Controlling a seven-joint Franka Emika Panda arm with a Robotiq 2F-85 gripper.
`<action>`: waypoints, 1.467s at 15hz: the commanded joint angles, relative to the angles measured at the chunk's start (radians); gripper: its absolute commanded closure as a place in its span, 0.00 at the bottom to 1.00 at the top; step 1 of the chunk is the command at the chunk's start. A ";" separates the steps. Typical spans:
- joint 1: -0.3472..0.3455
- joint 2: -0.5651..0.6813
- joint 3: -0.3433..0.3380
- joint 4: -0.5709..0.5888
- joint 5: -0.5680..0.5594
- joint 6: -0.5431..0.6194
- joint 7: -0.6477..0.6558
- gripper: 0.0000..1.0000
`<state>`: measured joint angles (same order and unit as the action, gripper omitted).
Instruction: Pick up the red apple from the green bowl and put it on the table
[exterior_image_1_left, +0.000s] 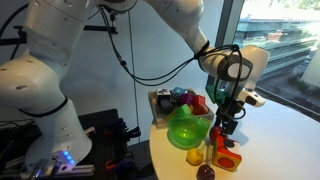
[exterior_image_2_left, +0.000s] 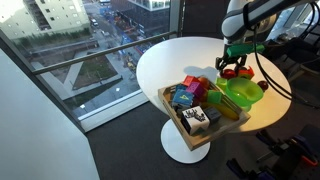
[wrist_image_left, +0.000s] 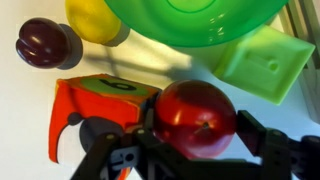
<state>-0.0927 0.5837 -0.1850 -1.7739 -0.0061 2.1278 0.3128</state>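
Red apple (wrist_image_left: 196, 112) sits pinched in the end effector (wrist_image_left: 197, 130) above the white table (wrist_image_left: 25, 110) beside a window (exterior_image_1_left: 290, 45).

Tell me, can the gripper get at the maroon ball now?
Probably not: the gripper is shut on the red apple, so its jaws are full, though the maroon ball lies uncovered nearby.

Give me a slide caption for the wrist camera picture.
Jaws closed on the red apple, with the green bowl, maroon ball and orange-red block nearby.

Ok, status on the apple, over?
Gripper shut on red apple. Apple out of green bowl, above table. Orange-red block right beside the apple.
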 joint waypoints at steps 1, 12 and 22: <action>-0.003 0.006 -0.001 0.038 0.002 -0.046 0.016 0.05; -0.003 -0.054 0.003 0.003 0.000 -0.053 -0.002 0.00; 0.012 -0.189 0.037 -0.066 -0.007 -0.169 -0.058 0.00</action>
<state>-0.0860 0.4650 -0.1633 -1.7929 -0.0061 2.0047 0.2875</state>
